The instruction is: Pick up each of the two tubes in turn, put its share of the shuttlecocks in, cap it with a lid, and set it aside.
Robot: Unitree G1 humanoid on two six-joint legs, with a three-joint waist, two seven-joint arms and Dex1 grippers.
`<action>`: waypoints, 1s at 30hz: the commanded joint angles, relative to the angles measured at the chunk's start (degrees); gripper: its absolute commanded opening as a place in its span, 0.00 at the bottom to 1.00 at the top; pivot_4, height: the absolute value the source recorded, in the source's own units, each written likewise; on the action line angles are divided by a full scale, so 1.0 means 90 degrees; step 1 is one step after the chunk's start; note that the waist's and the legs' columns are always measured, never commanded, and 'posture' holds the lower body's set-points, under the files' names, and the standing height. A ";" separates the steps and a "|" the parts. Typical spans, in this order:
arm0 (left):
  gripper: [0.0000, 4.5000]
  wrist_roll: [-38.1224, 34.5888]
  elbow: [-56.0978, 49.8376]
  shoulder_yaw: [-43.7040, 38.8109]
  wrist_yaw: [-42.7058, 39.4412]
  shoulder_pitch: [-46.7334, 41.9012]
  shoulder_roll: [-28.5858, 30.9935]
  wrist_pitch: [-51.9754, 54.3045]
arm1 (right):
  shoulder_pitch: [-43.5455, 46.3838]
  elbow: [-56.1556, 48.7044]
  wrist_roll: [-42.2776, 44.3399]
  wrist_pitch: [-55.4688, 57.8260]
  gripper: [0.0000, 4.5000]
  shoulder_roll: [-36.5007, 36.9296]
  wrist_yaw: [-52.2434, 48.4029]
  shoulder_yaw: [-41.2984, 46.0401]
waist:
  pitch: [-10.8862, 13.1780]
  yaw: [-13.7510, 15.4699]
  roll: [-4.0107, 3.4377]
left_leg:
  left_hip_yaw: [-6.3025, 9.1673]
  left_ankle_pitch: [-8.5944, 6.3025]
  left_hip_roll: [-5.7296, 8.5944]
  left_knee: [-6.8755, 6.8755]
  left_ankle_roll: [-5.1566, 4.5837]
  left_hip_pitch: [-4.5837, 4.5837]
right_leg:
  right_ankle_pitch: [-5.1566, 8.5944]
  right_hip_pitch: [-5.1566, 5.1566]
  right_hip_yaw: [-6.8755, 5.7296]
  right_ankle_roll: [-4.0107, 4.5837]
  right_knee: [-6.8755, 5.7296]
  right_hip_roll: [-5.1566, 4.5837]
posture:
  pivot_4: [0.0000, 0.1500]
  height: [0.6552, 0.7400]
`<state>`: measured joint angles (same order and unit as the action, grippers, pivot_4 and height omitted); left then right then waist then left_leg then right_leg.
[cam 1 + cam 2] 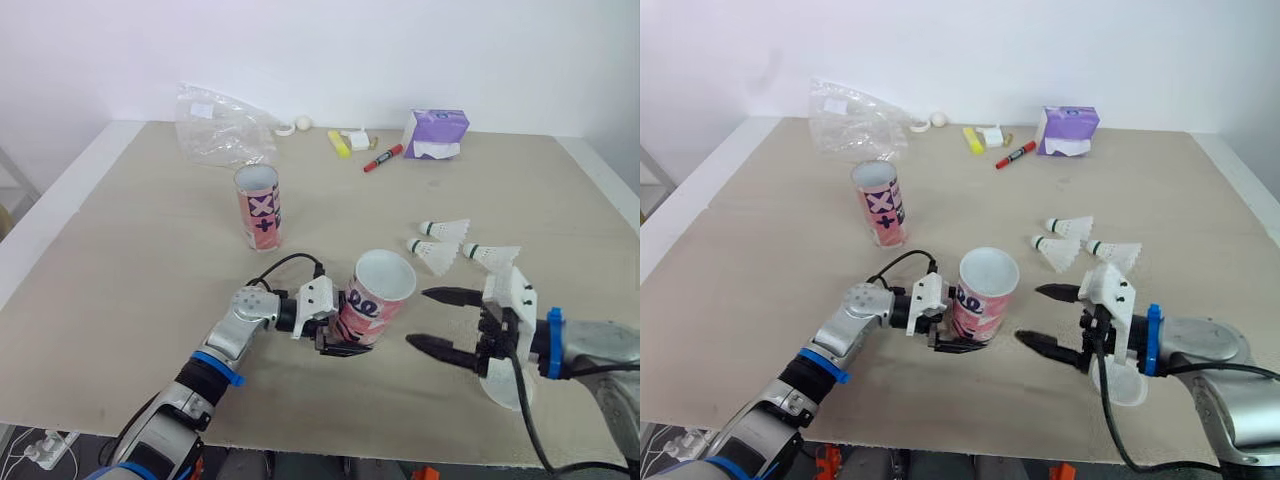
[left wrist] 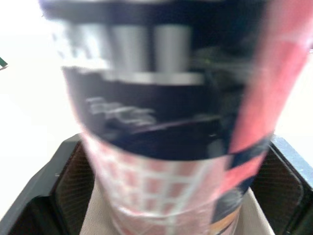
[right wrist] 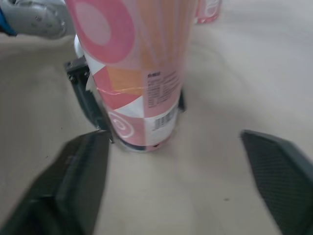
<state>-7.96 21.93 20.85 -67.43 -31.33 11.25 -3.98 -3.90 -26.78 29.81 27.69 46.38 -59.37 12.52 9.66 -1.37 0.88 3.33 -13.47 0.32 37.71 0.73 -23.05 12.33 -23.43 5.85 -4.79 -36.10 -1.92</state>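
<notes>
Tube [image 1: 378,295] is clamped by left gripper [image 1: 345,340] near bench [image 1: 120,300] front edge; right gripper [image 1: 418,318] is held spread, empty, beside it.

near tube [image 1: 378,298]: pink print, mouth open, tilted, lower end clamped in left claw [image 1: 348,335], front-centre of counter [image 1: 140,260]. far tube [image 1: 260,207]: same style, open, upright. Three white shuttlecocks [image 1: 440,245] clustered on their sides at right. White lid [image 1: 1125,390] flat near front edge.
</notes>
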 commanded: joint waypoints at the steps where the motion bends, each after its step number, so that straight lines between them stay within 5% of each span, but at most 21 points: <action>1: 1.00 -0.0150 -0.0253 -0.0190 -0.0153 -0.0125 0.0155 -0.0143 | -0.0057 -0.0193 -0.0144 -0.0360 0.99 -0.0159 0.0122 -0.0229 | 0.0000 -0.0001 -0.0001 | 0.0000 0.0000 -0.0001 0.0000 0.0000 0.0000 | 0.0000 -0.0001 0.0000 0.0000 0.0000 0.0001 | 1.00 1.00; 30: 1.00 -0.1830 -0.2490 -0.1318 -0.0383 0.0894 0.1412 0.1525 | 0.1071 0.1281 -0.1235 -0.1660 0.99 -0.2000 0.1017 -0.2060 | 0.0008 -0.0013 0.0010 | 0.0008 0.0000 -0.0010 -0.0001 0.0001 0.0004 | 0.0002 0.0000 -0.0012 0.0021 -0.0005 0.0003 | 1.00 1.00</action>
<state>-23.07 1.52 10.20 -70.49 -23.40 23.52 9.99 5.04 -15.17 18.71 14.20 28.66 -50.54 -6.37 9.74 -1.48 0.97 3.40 -13.46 0.24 37.70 0.74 -23.01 12.36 -23.42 5.73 -4.58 -36.15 -1.90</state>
